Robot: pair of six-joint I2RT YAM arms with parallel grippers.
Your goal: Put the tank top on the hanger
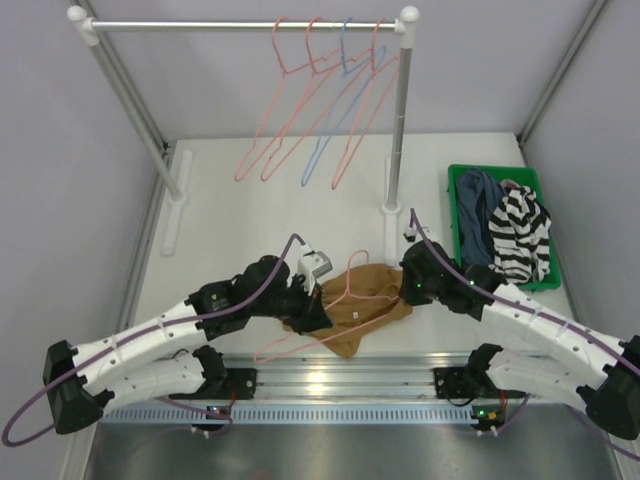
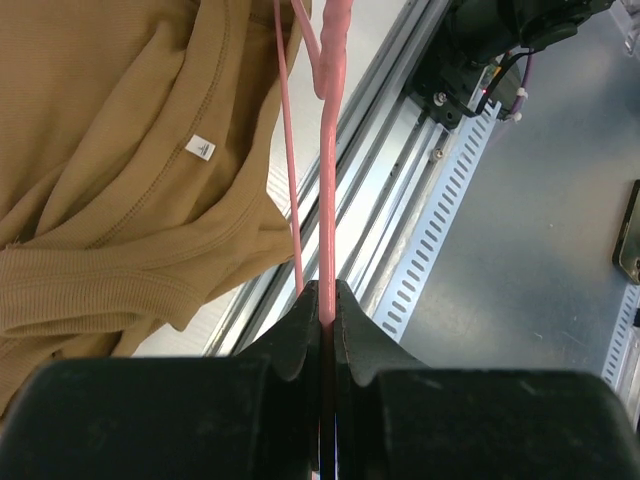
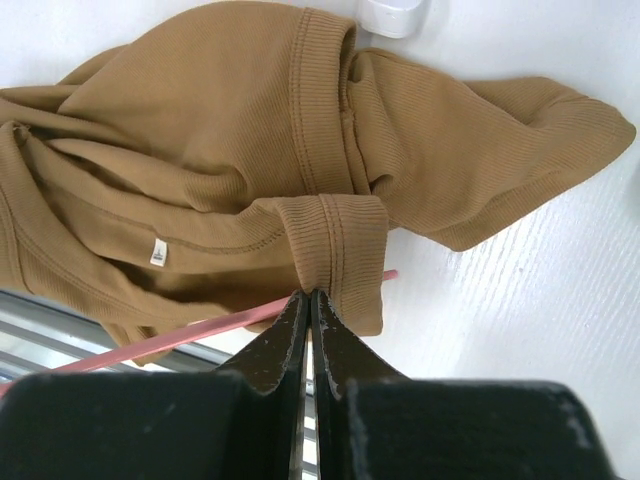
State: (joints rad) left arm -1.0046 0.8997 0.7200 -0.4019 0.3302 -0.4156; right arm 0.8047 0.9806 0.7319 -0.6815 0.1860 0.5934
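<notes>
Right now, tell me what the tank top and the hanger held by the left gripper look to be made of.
The tank top looks like soft knit fabric, probably a cotton-type jersey: matte tan, fine ribbing, stitched hems, limp folds. The hanger is a thin, smooth salmon-pink rod with a faint sheen that keeps its shape. It could be plastic or coated wire; I cannot tell which.

I'm counting five wire hangers: three salmon-pink hangers (image 1: 268,125) and one light blue hanger (image 1: 320,155) are hanging on the rail (image 1: 200,25), and a fourth salmon-pink hanger (image 1: 285,347) is held by the left gripper. Three garments are showing: one tan tank top (image 1: 370,305), one striped garment (image 1: 520,235), one dark blue-grey garment (image 1: 478,215). One green bin (image 1: 455,190).
</notes>
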